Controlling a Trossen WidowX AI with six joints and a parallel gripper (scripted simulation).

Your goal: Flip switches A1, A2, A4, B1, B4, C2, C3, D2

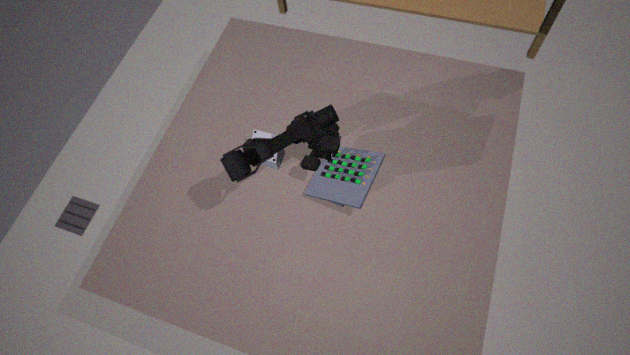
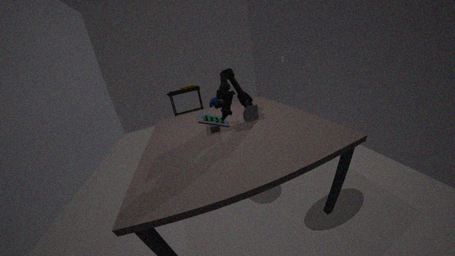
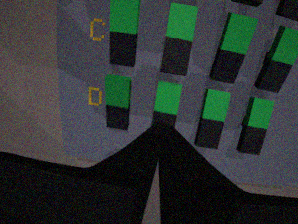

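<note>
The switch panel [image 1: 339, 196] [image 2: 226, 124] stands tilted on a small support, with four rows of green-and-black switches. My gripper [image 2: 223, 119] [image 3: 161, 129] is shut and empty. In the wrist view its tips are at the near, black end of switch D2 [image 3: 168, 98] and hide part of it; whether they touch it is unclear. Switch D1 [image 3: 118, 91] is to the left, D3 [image 3: 215, 105] and D4 [image 3: 259, 113] to the right. Switches C2 [image 3: 181, 22] and C3 [image 3: 238, 33] are beyond. The arm covers the panel's near corner in the top view. Most switch tilts are hard to read.
The arm's pale base plate [image 1: 263, 134] is on the table [image 1: 264, 247] [image 2: 254, 159], beside the panel's near side. The panel's dark support [image 2: 215, 130] shows under it. A dark-framed stand with a yellow top [image 2: 187, 86] is behind. The letter D is printed left of row D.
</note>
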